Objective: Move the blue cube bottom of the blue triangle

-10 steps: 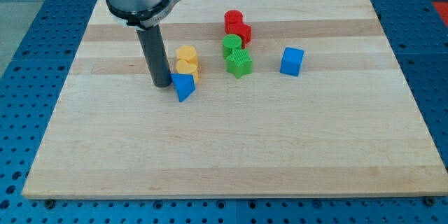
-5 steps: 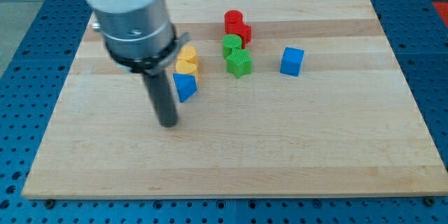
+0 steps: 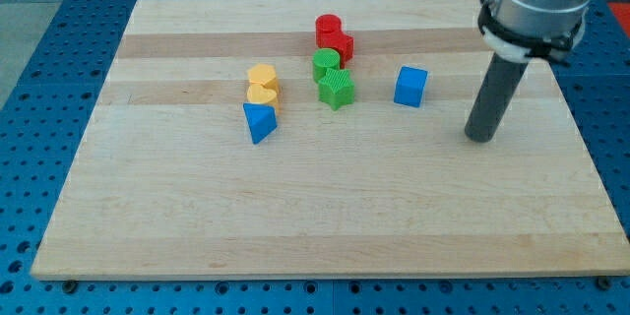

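Observation:
The blue cube (image 3: 410, 87) sits on the wooden board (image 3: 325, 207) right of centre, toward the view's top. The blue triangle (image 3: 259, 121) lies left of centre, just below two yellow blocks (image 3: 262, 86). My tip (image 3: 479, 137) rests on the board to the right of the blue cube and slightly lower, a clear gap away, touching no block. The rod rises toward the view's top right.
Two red blocks (image 3: 333, 35) and two green blocks (image 3: 333, 76) stand in a column between the yellow blocks and the blue cube. The board's right edge (image 3: 581, 148) is close to my tip.
My tip has swept from the left side of the blue triangle, across the board, to the right of the blue cube. No block has visibly moved in the last half second.

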